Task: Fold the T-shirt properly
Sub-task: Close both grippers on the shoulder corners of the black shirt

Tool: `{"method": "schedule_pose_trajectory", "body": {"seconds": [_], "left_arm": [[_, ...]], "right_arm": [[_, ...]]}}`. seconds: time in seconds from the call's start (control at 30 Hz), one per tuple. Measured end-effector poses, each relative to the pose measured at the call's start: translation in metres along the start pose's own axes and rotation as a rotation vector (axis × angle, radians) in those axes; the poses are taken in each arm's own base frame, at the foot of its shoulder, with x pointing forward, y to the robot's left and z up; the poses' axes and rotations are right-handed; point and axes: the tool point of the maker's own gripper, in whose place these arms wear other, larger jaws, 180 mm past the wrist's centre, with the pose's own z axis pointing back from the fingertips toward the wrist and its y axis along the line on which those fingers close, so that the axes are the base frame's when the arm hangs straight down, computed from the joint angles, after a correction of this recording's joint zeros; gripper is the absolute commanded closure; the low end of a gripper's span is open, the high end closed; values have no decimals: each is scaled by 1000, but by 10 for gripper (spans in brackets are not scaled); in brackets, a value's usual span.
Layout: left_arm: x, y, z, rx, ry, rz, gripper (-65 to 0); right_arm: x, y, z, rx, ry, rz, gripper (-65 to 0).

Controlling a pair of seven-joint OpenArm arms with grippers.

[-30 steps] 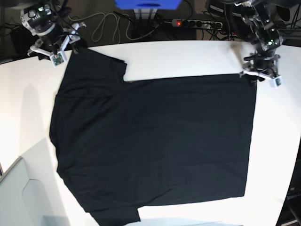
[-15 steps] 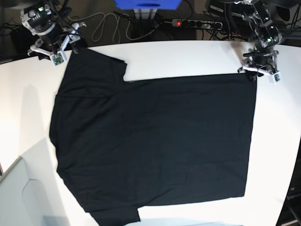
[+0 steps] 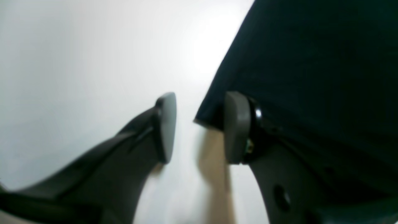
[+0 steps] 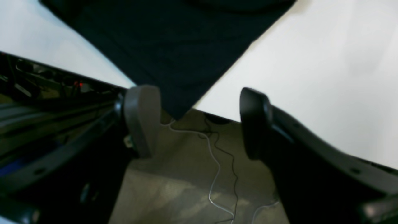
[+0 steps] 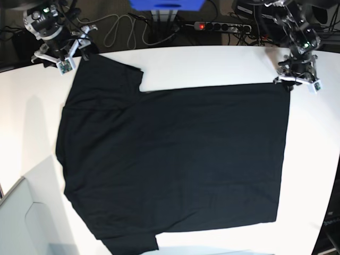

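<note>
A: Left wrist view: the left gripper [image 3: 199, 127] hangs at a corner of the T-shirt [image 3: 311, 62], its 2 jaws parted and clamping nothing. One pad stands over bare white tabletop [image 3: 77, 62], the other against the black cloth right at the corner tip.

B: Straddling the corner on purpose, then?

A: It looks so. By my reading the jaws are spread to take that corner between them, a pinch not yet made.

B: And the right wrist view?

A: The right gripper [image 4: 199, 124] is also released, jaws wide. A pointed tip of the T-shirt [image 4: 174, 46] reaches the tabletop's edge between them, just beside one grey pad. Below lie the floor and loose cables [image 4: 217, 174].

B: Why out at the edge?

A: My guess: cloth at the rim can be caught without scraping the surface.

B: And from the base view?

A: The T-shirt [image 5: 175, 164] lies spread flat, plain black side up, across most of the tabletop [image 5: 212, 64]. The right gripper [image 5: 64, 55] sits at the far sleeve corner, the left gripper [image 5: 299, 78] at the far hem corner. With both far corners lined up for a grasp, folding seems barely begun.
</note>
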Motion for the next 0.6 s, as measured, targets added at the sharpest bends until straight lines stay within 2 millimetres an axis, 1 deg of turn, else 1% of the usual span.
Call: {"method": "schedule_pose_trajectory", "body": {"seconds": [0.2, 0.33, 0.37, 0.4, 0.5, 0.53, 0.6], "left_arm": [[3, -2, -6, -10, -15, 16, -247], [2, -3, -6, -12, -12, 18, -232], [2, -3, -6, -12, -11, 18, -208], [1, -4, -6, -14, -10, 20, -172], [-5, -17, -11, -54, -1, 3, -27], [-7, -18, -12, -58, -2, 7, 0], [-9, -20, -16, -72, -1, 8, 0]], "right_arm": [[0, 0, 0, 1, 1, 0, -381], [0, 0, 0, 1, 1, 0, -381], [0, 0, 0, 1, 1, 0, -381], [0, 0, 0, 1, 0, -1, -381], [1, -1, 0, -1, -4, 0, -382], [4, -1, -1, -2, -11, 1, -385], [11, -4, -5, -6, -28, -2, -386]]}}
